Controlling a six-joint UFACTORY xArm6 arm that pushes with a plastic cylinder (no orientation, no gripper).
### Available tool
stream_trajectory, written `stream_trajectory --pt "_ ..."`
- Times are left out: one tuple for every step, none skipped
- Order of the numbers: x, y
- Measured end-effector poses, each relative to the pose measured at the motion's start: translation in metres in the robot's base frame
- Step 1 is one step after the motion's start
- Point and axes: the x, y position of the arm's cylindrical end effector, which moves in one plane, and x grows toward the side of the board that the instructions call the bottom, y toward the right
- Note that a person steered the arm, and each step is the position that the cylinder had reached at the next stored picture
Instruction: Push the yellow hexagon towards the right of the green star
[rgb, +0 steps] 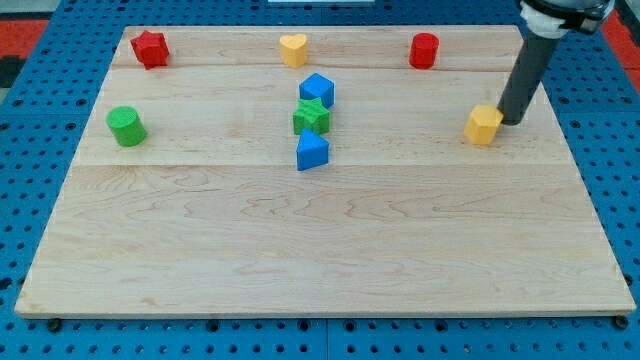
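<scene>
The top of the rod is cut off by the view's top edge, and my tip (511, 120) sits just to the right of the yellow hexagon (484, 125), perhaps touching it; there are no fingers on it to open or close. The hexagon lies on the pale wooden board (320, 240) far to the view's right of the green star (312, 117), which is packed between two blue blocks, one (317, 90) above and one (312, 151) below. The board between star and hexagon is bare.
</scene>
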Motion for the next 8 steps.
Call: stream_trajectory --pt "-0.001 -0.030" --pt "-0.011 -0.010" --pt "-0.011 -0.017" --pt "0.001 -0.026" --pt "-0.007 -0.025" --pt "-0.010 -0.031" --pt "-0.036 -0.063" --pt "-0.054 -0.122"
